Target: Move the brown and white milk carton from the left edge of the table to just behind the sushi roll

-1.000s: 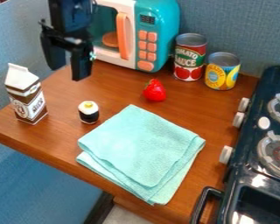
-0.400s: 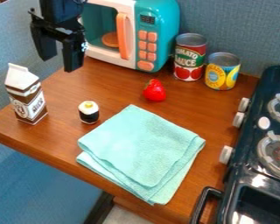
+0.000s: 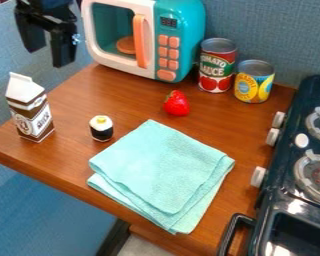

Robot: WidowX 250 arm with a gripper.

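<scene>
The black gripper (image 3: 48,57) hangs at the upper left of the camera view, open, with nothing between its fingers. It is left of the toy microwave (image 3: 183,35) and above the brown-and-white milk carton (image 3: 32,112), touching neither. A small sushi roll (image 3: 102,129) with a white top and dark band stands right of the carton. A folded turquoise cloth (image 3: 161,172) lies at the front middle of the wooden table (image 3: 62,155). Behind it rests a red strawberry (image 3: 177,103).
A tomato sauce can (image 3: 217,66) and a shorter yellow-and-blue can (image 3: 253,81) stand at the back, right of the microwave. Along the right edge is a dark toy stove (image 3: 283,200) with white knobs and a front handle. Blue-grey panels rise behind the table.
The gripper has moved left and up, away from the microwave's front, and stays open. The objects on the table have not moved.
</scene>
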